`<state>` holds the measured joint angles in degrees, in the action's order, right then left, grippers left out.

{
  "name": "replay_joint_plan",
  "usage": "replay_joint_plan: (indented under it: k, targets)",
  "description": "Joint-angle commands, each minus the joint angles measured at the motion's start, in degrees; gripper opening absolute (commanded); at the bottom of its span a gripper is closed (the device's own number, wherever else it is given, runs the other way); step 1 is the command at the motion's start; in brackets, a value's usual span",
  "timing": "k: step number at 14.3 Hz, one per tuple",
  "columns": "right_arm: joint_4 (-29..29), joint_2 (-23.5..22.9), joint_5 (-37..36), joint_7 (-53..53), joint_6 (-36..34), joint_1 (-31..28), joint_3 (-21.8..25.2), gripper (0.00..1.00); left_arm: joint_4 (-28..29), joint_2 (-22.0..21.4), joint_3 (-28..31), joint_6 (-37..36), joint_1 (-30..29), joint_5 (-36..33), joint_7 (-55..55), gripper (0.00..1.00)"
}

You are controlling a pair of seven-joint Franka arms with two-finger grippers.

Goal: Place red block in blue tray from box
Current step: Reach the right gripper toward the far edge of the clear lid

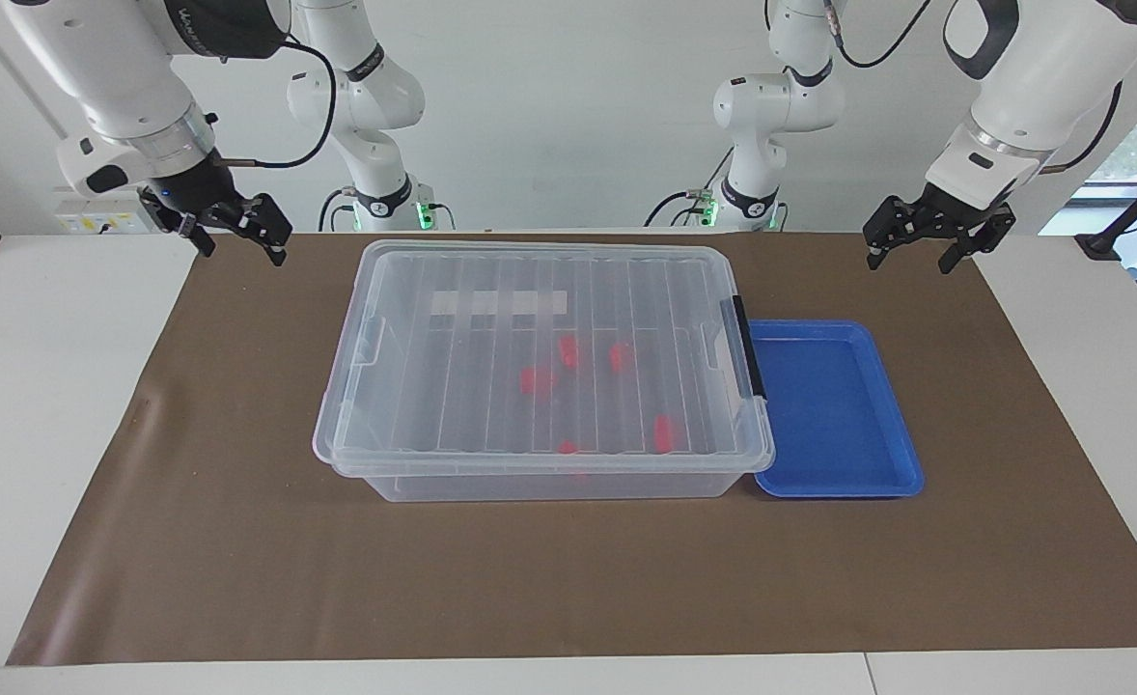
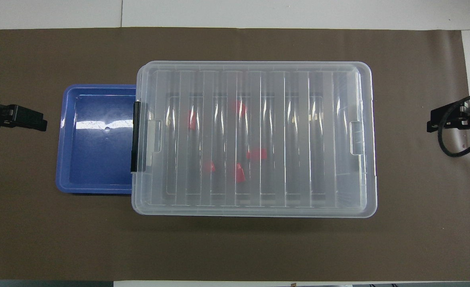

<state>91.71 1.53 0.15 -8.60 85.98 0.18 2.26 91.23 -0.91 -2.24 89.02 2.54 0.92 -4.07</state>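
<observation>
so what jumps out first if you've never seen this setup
The big clear box in the middle of the brown mat, lid on, with red blocks showing through it. Beside it, toward the left arm's end, sits the bare blue tray. The left tool and right tool hang open over the mat's ends.

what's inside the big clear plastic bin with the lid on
Through the ribbed see-through lid of the large clear plastic storage bin, five small red blocks show, scattered on its floor. The ribs blur them, so anything else inside cannot be made out.
</observation>
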Motion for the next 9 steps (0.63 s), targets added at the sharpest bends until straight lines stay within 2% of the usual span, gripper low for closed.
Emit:
replay_joint_plan:
  k: [1, 5, 9]
  targets:
    - [1.28, 0.58, 0.56, 1.22, 1.38, -0.45, -0.24, 1.00, 1.93, -1.73, -0.22, 0.72, -0.43, -0.83, -0.15, 1.00]
    - [2.41, 0.67, 1.86, 1.30, 4.89, -0.27, -0.41, 1.00, 1.93, -1.73, -0.22, 0.63, -0.43, -0.83, -0.15, 1.00]
    - [9.70, 1.82, 3.37, 0.51, 13.93, 2.54, -0.77, 1.00, 1.93, -1.73, -0.22, 0.63, -0.43, -0.83, -0.15, 1.00]
